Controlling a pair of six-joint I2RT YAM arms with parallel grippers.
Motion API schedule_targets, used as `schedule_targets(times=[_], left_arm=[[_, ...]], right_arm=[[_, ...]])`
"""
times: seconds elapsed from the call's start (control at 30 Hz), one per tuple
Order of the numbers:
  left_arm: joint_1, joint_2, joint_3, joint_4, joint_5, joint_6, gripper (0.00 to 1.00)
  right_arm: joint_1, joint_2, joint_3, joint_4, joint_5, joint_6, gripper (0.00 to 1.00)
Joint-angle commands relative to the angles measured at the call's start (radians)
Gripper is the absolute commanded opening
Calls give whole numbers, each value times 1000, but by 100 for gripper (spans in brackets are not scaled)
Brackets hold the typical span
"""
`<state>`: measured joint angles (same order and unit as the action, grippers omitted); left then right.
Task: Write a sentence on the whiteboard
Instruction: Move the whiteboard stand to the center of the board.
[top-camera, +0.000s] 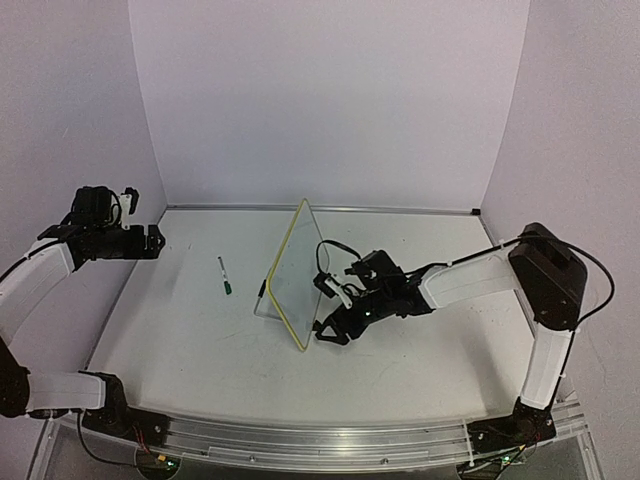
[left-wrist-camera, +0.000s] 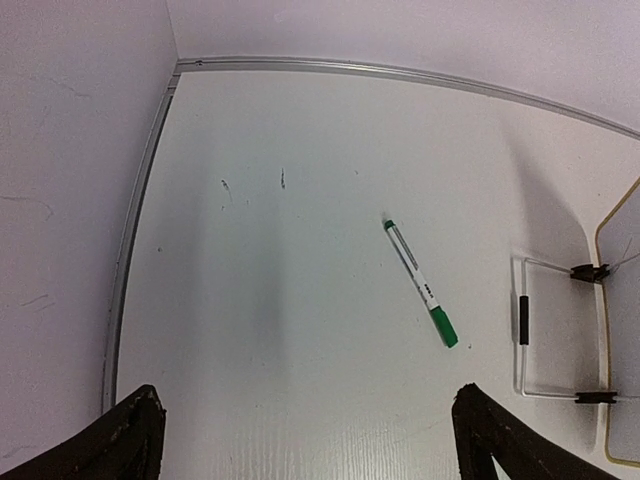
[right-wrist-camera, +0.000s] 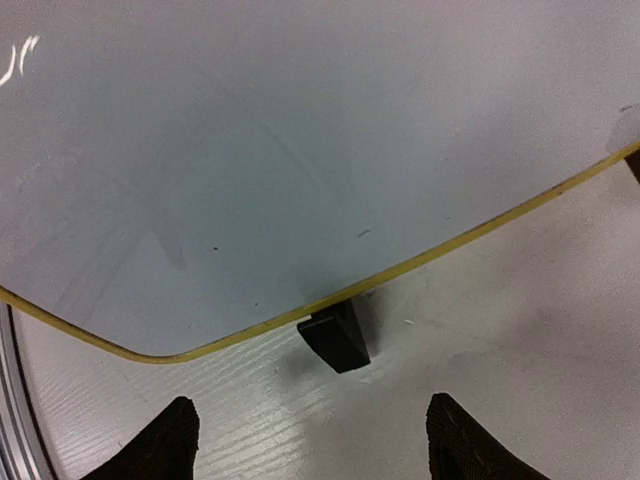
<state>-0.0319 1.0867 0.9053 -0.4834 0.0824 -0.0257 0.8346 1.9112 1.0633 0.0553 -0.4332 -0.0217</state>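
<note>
Hovering over bench (top-camera: 200, 350) left edge: left hand (top-camera: 153, 241), fingers wide apart, empty. Green marker (top-camera: 224, 275) lying flat between left hand and whiteboard (top-camera: 292, 265). Whiteboard propped upright mid-bench. Right hand (top-camera: 333, 330) close against whiteboard's lower edge, fingers apart, gripping nothing.

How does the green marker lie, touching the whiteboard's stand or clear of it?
Apart. The left wrist view shows the marker flat on the table, with bare tabletop between its green end and the whiteboard's wire stand.
</note>
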Motion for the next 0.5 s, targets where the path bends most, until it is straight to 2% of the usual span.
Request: schedule_targets(times=[0.0,0.3,0.47], left_arm=[[1,-5,-1,43,21,10,99],[1,3,-2,44,10,16,100],[1,18,3,42,9,20,100]], right_arm=[[4,65,63,24,41,-60,70],[5,137,99,24,88,-121,61],[12,168,116,25,95,-133,51]])
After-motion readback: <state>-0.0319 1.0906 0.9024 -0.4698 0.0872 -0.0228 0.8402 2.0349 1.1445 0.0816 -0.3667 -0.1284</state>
